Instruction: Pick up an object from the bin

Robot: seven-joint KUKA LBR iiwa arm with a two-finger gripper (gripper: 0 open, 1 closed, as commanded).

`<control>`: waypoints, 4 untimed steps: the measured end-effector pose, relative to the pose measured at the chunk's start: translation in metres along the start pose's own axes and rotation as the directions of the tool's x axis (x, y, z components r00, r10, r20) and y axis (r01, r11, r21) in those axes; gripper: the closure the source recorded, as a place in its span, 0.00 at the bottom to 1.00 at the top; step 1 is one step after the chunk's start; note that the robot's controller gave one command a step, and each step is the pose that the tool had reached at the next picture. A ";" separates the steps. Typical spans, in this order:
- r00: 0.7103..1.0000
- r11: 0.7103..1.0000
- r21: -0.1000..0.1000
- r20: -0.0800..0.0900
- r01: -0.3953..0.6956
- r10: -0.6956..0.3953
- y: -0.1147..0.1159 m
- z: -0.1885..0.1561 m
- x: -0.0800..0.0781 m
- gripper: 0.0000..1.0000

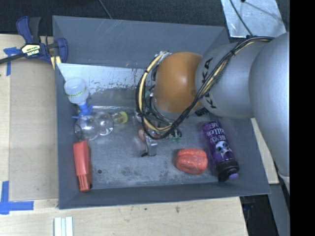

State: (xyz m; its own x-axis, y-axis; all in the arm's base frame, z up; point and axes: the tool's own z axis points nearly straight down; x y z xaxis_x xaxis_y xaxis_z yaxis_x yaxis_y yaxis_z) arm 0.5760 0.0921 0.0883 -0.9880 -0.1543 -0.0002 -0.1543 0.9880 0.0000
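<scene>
A: Step?
B: Looks like the approach, nothing lifted. Arm comes in from the right and the jaws hang low at a small pinkish object mid-bin.
A: Jaws spread or pressed together?
B: Can't tell, cables clutter them.
A: Nearest thing?
B: The pinkish object, right at the jaws. Red lumpy block is farther right, front of the bin. Purple bottle lies beyond it; orange-red tube and clear bottle lie well left.
A: Next?
B: My guess: straddle the pinkish object, pinch, lift.
</scene>
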 end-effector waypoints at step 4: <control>0.989 0.989 -0.001 0.001 0.149 -0.149 -0.083 0.013 -0.020 1.00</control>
State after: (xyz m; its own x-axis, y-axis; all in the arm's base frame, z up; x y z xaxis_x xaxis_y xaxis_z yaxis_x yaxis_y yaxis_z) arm 0.6080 0.0133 0.0754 -0.9541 -0.2995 -0.0011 -0.2995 0.9541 0.0005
